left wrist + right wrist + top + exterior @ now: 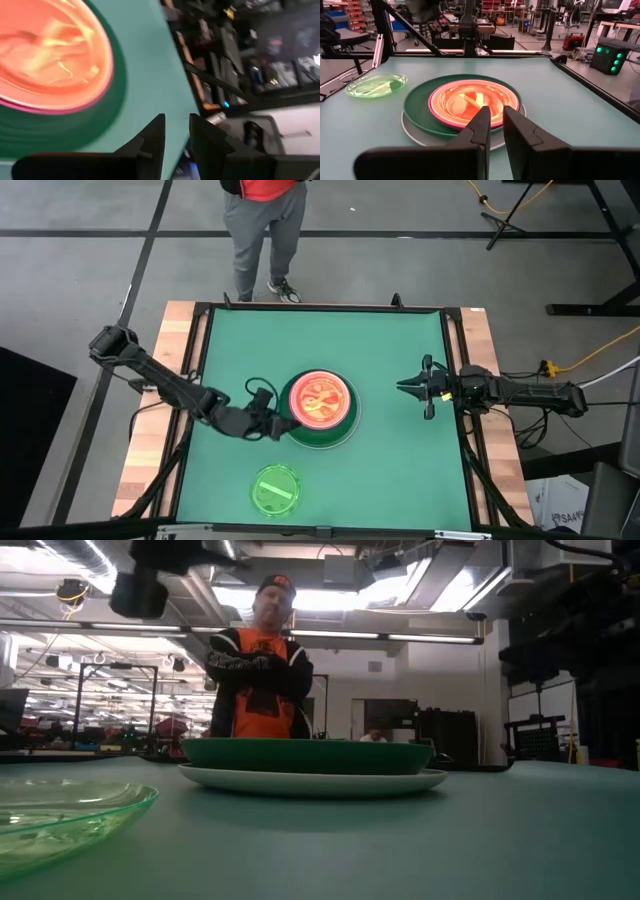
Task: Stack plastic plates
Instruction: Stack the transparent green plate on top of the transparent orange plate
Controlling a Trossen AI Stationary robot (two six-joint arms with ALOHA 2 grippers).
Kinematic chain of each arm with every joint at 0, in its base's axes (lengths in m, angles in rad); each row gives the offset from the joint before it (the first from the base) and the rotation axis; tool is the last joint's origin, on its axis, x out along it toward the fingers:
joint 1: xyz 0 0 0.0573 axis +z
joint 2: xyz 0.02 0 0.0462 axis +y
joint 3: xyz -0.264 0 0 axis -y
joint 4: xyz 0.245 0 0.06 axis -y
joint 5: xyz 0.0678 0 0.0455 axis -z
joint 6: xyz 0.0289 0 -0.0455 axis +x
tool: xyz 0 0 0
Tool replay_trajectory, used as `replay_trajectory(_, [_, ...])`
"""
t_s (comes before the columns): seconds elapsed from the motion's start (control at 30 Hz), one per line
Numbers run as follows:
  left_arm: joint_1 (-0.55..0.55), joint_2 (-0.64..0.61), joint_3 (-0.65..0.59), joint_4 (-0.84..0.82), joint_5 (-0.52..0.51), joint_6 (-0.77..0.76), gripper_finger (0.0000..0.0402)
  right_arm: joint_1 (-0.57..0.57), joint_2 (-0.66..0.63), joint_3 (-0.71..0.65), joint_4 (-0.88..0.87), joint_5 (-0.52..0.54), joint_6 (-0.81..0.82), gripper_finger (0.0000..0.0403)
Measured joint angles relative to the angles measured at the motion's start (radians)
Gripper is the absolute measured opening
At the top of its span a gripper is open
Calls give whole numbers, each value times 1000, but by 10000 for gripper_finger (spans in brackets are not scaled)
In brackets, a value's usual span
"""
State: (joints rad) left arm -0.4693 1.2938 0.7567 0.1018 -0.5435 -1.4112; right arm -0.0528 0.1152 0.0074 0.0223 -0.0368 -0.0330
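Note:
A stack of plates sits mid-table: a translucent orange plate (320, 400) lies in a pink one (440, 120), which rests on the dark green plate (335, 432), and a pale plate (407, 132) is at the bottom. One lime green plate (275, 488) lies alone on the mat near the near edge. My left gripper (283, 427) hovers above the stack's left rim, its fingers (155, 135) slightly apart and holding nothing. My right gripper (408, 387) waits to the right of the stack, shut and pointing at it. Any other plates are hidden.
A person (262, 230) stands beyond the table's far edge, arms crossed. Wooden rails (150, 430) run along the left and right sides of the green mat (400, 470). Open mat lies around the stack on the far, right and near-right sides.

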Motion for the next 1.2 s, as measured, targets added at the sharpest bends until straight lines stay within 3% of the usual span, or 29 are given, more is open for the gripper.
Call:
replay_trajectory(0.4, [-152, 9, 4, 96, -103, 8, 82, 0, -98, 0, 2, -20, 7, 40])
replay_trajectory(0.63, [-176, 51, 95, 85, -115, 77, 82, 0, -113, 0, 3, -27, 2, 40])
replay_trajectory(0.87, [-181, 102, 260, -137, -30, 61, 82, 0, -112, 0, 3, -27, 1, 40])
replay_trajectory(1.03, [-181, 141, 356, -379, 85, -69, 82, 0, -112, 0, 3, -27, 1, 40])
replay_trajectory(1.2, [-181, 191, 365, -549, 243, -207, 82, 0, -112, 0, 3, -27, 1, 40])
